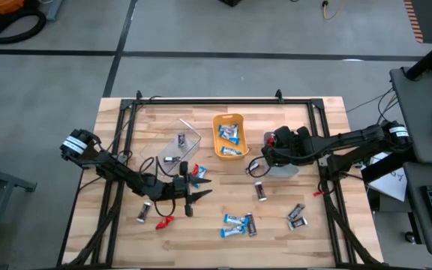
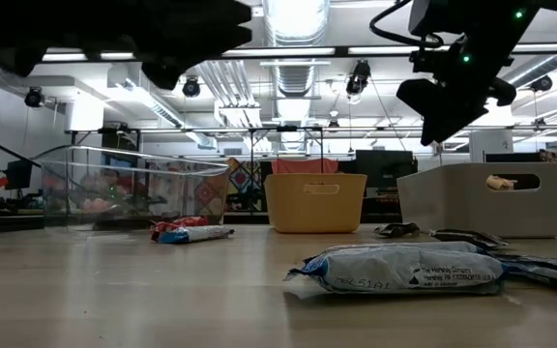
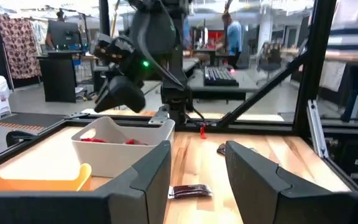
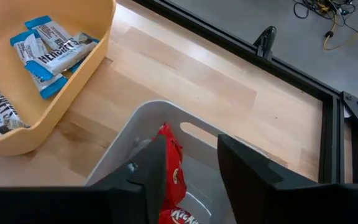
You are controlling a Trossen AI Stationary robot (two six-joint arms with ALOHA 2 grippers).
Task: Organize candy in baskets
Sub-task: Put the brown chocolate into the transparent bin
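On the left of the bench (image 1: 291, 241), the left gripper (image 1: 193, 196) is raised with its jaws parted and nothing between them. A red candy (image 1: 163, 222) lies just beside it toward the front edge, a dark candy (image 1: 143, 211) a little further left, and another red-and-blue pair (image 1: 198, 172) near its tip; this arm is by far the nearer to all of them. The clear basket (image 1: 180, 144) sits just behind it with two dark bars inside. In the middle, the orange basket (image 1: 230, 137) holds blue-and-white bars.

On the right, the right gripper (image 4: 191, 163) hovers directly above the grey basket (image 4: 143, 119), jaws apart, and a red candy bar (image 4: 169, 171) lies below its fingers in the basket. I judge it has just been dropped there. Loose candy nearest this arm lies toward the front: one dark bar (image 1: 260, 190), a blue-and-white cluster (image 1: 238, 223), and two dark bars (image 1: 297, 216).

The right wrist view shows the red bar below the jaws; the high view shows a bit of it beside the gripper. The left wrist view shows red wrappers (image 3: 107, 140) already inside the grey basket, and the low view shows the gripper well above the rim.
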